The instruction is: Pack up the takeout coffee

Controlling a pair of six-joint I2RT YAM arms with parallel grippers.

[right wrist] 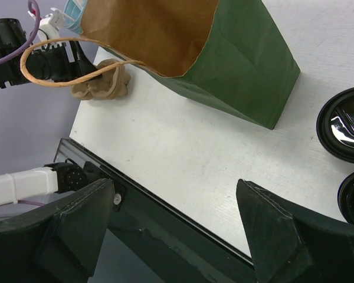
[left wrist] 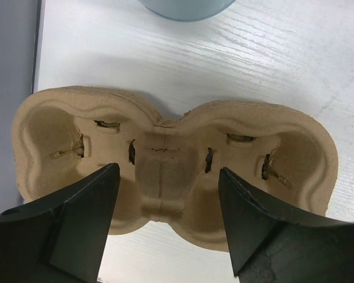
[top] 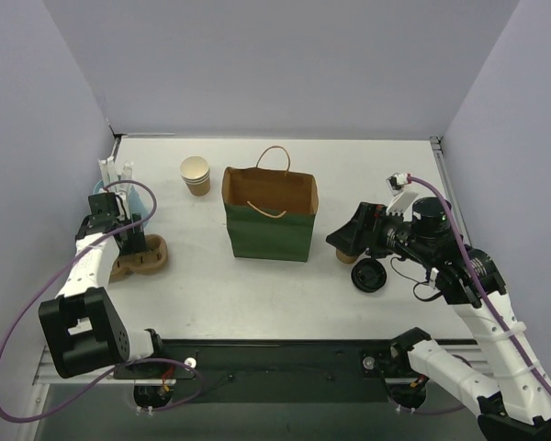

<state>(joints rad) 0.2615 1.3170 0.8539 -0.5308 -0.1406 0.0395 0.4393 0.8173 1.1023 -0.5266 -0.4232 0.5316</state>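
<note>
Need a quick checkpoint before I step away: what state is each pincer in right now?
Left pincer: open, straddling the cup carrier at its narrow middle, not gripping it.
Right pincer: open, empty, above the table near the green bag.

Pale lavender walls (top: 285, 55) enclose a white table (top: 257, 294) on three sides, a black rail (top: 285, 358) along its near edge.

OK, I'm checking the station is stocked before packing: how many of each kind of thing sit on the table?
Green paper bag: 1
Pulp cup carrier: 1
Stack of lidless tan cups: 1
Lidded takeout coffee: 1
Loose black lid: 1
Pale blue cup holding white sticks: 1
Total: 6
</note>
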